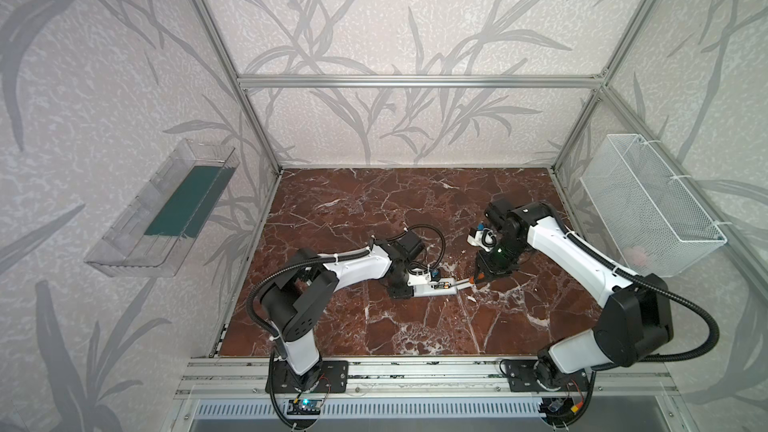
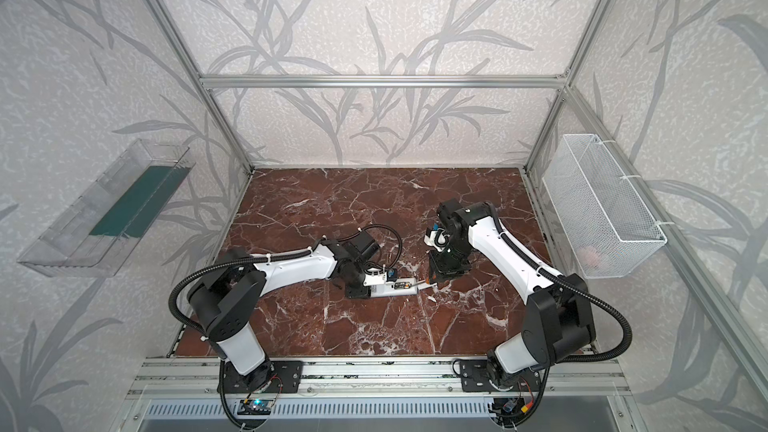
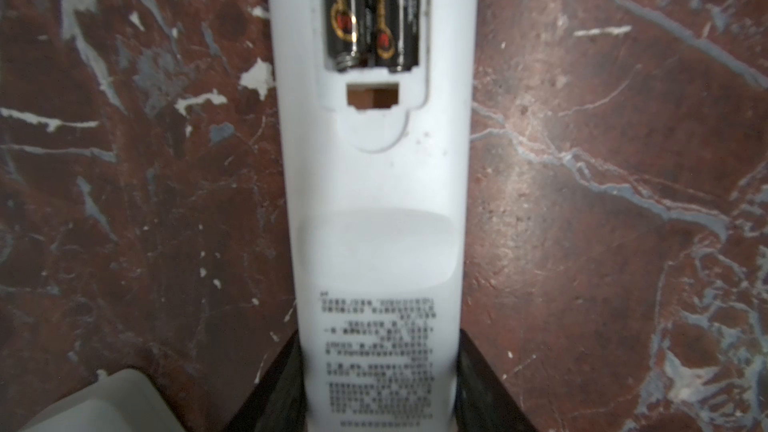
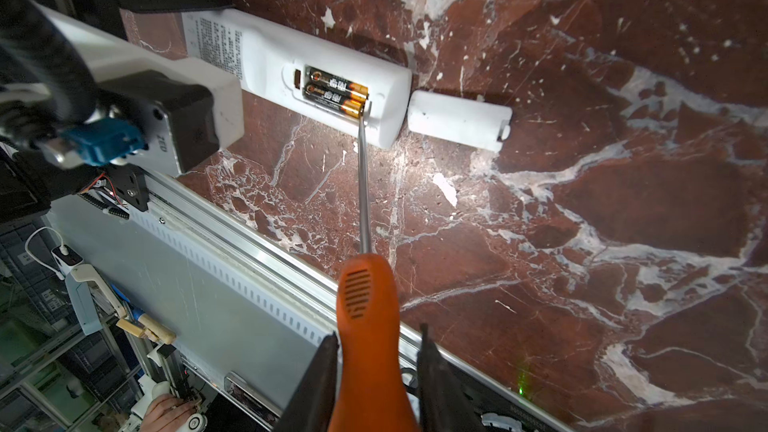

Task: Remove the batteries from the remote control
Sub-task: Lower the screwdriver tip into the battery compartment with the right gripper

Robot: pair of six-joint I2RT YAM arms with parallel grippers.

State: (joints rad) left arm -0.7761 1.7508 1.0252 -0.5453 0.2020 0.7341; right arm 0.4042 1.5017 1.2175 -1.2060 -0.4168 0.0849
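My L tool pinches the remote by its label end, mid-counter, nearer the front edge. R tool is clamped on the screwdriver, tip at the gold ends of the batteries, both seated in the open bay. Loose cover lies just off the remote's end.

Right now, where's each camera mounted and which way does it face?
Top views: high at the front, looking down on the table; left arm and right arm show.
Left wrist: on the left gripper, looking along the remote control to the batteries; fingers show.
Right wrist: on the right gripper, looking down the screwdriver to the batteries; fingers show.
Shared: both wrist views show the batteries.
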